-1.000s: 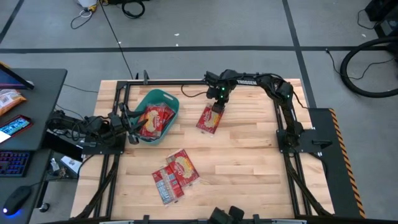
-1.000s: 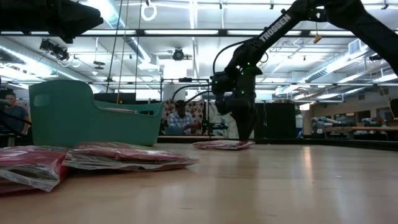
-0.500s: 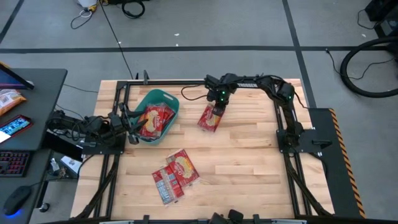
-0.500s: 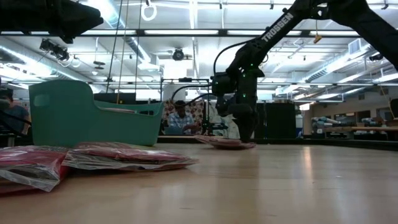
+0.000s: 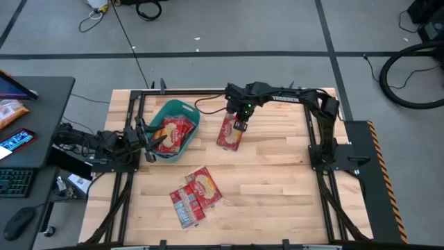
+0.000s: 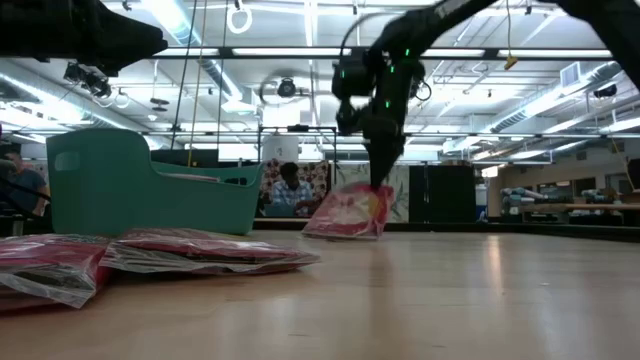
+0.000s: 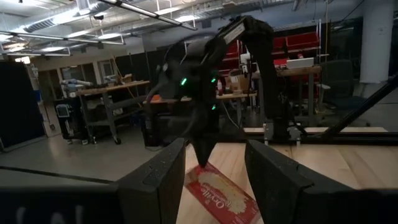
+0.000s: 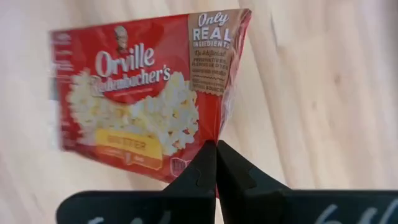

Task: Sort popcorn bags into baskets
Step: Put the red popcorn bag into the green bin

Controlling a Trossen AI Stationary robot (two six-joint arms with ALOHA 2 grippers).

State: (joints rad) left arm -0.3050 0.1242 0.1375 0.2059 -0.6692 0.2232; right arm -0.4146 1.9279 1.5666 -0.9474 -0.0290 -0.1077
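At table's twelve o'clock we note right gripper (image 5: 238, 125) pinching a glossy flat popcorn bag (image 5: 231, 134) by one edge; bare wood surrounds. Teal basket (image 5: 187, 111) lies toward nine.

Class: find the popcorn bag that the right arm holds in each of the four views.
High view: popcorn bag, right of the teal basket.
Low view: centre, tilted, one edge lifted.
Left wrist view: low centre.
Right wrist view: upper left to centre.
Landmark: right end effector pinching its edge.
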